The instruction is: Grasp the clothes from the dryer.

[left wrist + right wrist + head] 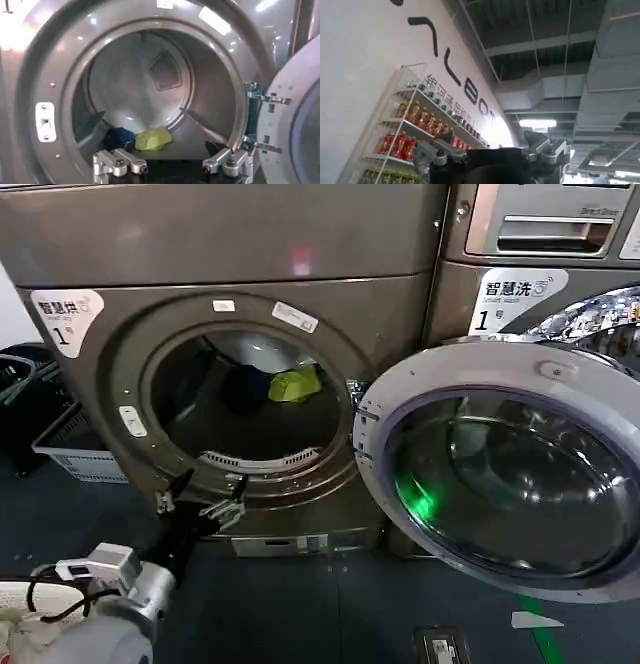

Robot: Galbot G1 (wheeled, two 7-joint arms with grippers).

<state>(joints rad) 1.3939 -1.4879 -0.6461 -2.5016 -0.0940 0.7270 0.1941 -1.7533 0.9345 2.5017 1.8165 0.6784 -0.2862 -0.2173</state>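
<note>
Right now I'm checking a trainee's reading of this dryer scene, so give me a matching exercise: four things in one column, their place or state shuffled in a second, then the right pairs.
Things:
1. yellow-green bundle
2. navy bundle
3. dryer door
4. left gripper

Places or states:
A. swung fully open on the robot's right
B. open, just outside the porthole's lower rim
C. on the drum floor, the brighter of the two
D. dark, on the drum floor beside the bright one

Pairs: 1-C, 2-D, 3-A, 4-B
</note>
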